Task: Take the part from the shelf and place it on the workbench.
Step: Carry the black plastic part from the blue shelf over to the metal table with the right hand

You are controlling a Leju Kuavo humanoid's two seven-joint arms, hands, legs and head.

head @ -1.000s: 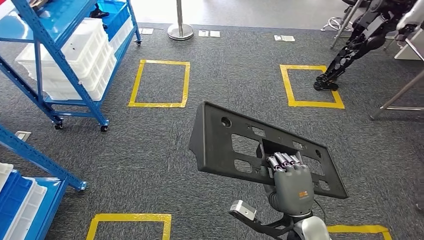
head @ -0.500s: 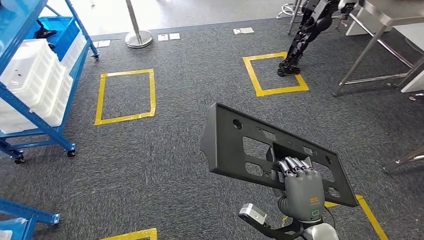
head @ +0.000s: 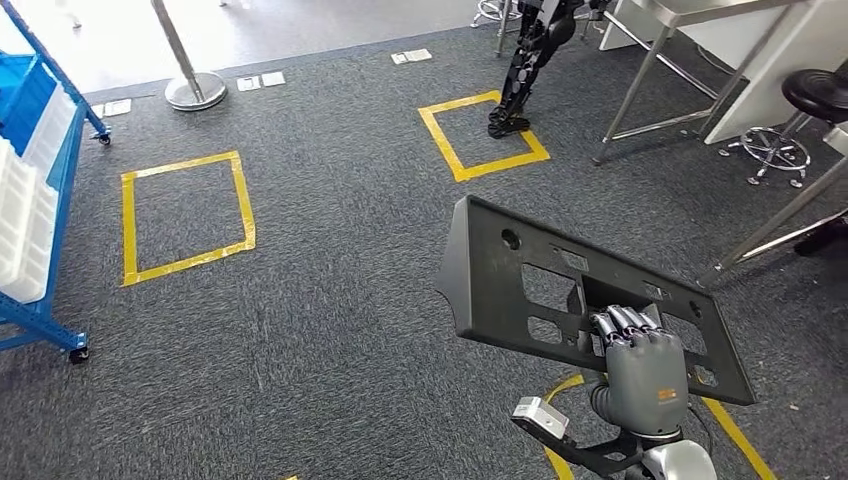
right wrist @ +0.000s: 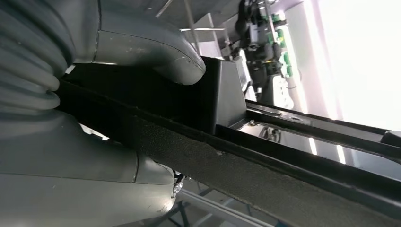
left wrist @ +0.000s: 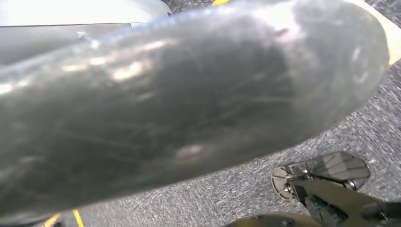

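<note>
Grey carpet floor (head: 330, 300) spans the head view, marked with yellow tape squares (head: 185, 215): two whole ones, plus part of a third cut off at the lower edge under the right arm. A blue shelf rack (head: 40, 200) with white bins is cut off at the left edge; two wheels show. Metal table legs (head: 640, 90) stand at upper right, the tabletop mostly out of frame, with one black stool (head: 815, 95) beside them. Dark legs of another robot (head: 520, 70) stand on the far yellow square, upper body cut off. One post with a round base (head: 195, 88) stands at the far carpet edge. The part (head: 560, 290) is one long dark grey plastic panel with rectangular cut-outs and a round hole, held tilted in the air above the carpet, well apart from the rack. The right hand (head: 645, 370) grips it, fingers hooked through a cut-out near the panel's middle; in the right wrist view the thumb (right wrist: 156, 45) presses the panel's raised block. The left wrist view is a blurred dark curved surface, too close to identify; left hand state: cannot tell.
</note>
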